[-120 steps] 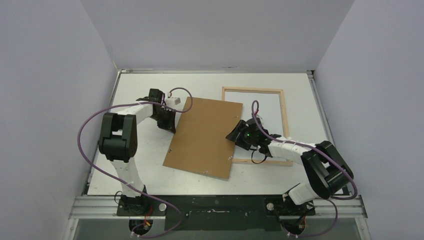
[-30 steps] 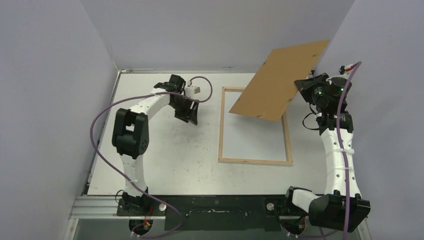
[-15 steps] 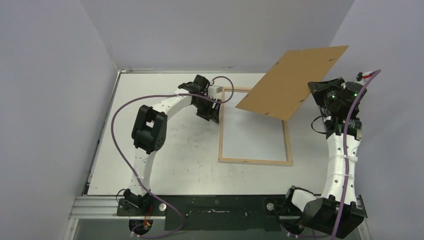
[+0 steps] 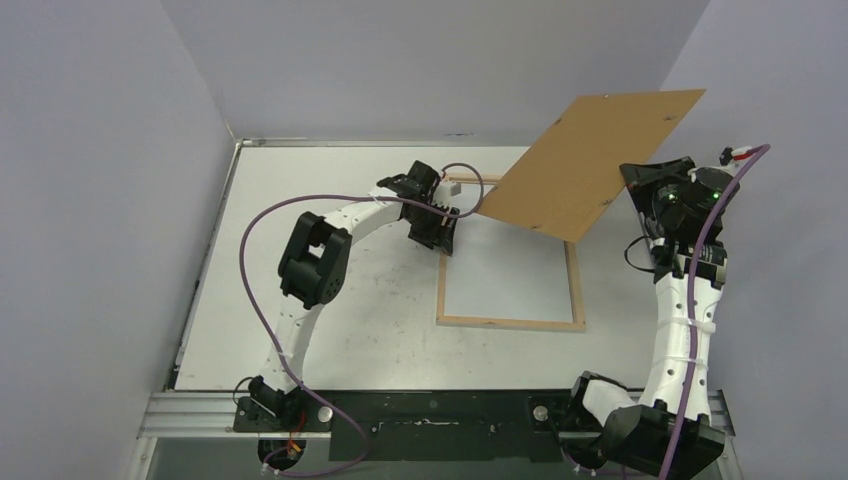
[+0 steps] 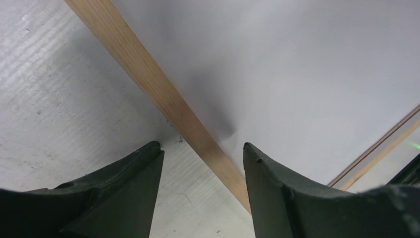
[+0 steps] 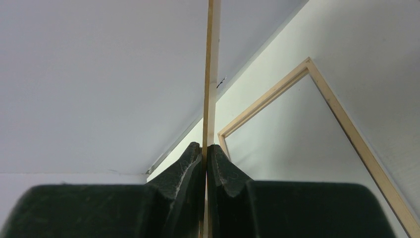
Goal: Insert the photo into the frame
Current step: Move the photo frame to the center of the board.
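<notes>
The frame (image 4: 510, 322), thin pale wood, lies flat on the table. A smooth white sheet (image 4: 510, 275) fills it; this looks like the photo's plain back, and no image shows. My left gripper (image 4: 445, 240) hovers low over the frame's left bar (image 5: 168, 104), open, one finger on each side of the bar and nothing held (image 5: 202, 146). My right gripper (image 4: 628, 178) is shut on the edge of the brown backing panel (image 4: 590, 165), holding it tilted in the air above the frame's far right corner. In the right wrist view the panel (image 6: 212, 74) is edge-on between the pads (image 6: 204, 146), with the frame (image 6: 355, 136) below.
The white table (image 4: 330, 300) is walled on three sides, with a metal lip along its far edge (image 4: 350, 143). The raised panel overhangs the frame's upper right part. Purple cables loop off both arms.
My left gripper has slid right across the table onto the frame's left bar. The right arm has carried the panel a little higher and further right; four seconds ago it lay on the table.
</notes>
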You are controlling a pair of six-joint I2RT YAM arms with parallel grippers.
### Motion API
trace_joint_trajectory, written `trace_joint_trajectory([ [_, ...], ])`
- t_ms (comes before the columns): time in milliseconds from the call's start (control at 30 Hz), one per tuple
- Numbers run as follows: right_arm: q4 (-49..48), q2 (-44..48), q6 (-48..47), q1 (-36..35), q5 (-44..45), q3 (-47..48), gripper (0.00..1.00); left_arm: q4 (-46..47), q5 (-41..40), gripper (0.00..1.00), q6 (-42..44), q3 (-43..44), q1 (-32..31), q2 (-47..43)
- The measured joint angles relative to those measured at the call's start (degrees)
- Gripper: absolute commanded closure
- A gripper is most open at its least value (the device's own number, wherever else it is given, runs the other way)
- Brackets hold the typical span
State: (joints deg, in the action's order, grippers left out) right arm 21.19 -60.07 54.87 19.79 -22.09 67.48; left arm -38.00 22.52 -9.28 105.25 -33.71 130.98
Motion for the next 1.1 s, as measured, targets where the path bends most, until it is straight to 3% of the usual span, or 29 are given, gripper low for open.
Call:
trace_joint_trajectory([
  [233,2.5,0.5,-0.6,0.0,1.2,0.3,0.95,1.8,-2.4,0.55,-0.9,-0.3,0.0,0.0],
  [467,3.2,0.5,-0.6,0.0,1.3,0.3,0.95,3.3,-2.4,0.60,-1.1,-1.2,0.0,0.0],
  [700,3.5,0.5,-0.7,0.0,1.7,0.3,0.95,4.7,-1.2,0.75,-2.2,-1.9,0.1,0.0],
  [1100,2.4,0.5,0.2,0.0,1.2,-0.3,0.95,8.9,0.0,0.77,-3.6,-8.2,2.3,-3.2],
])
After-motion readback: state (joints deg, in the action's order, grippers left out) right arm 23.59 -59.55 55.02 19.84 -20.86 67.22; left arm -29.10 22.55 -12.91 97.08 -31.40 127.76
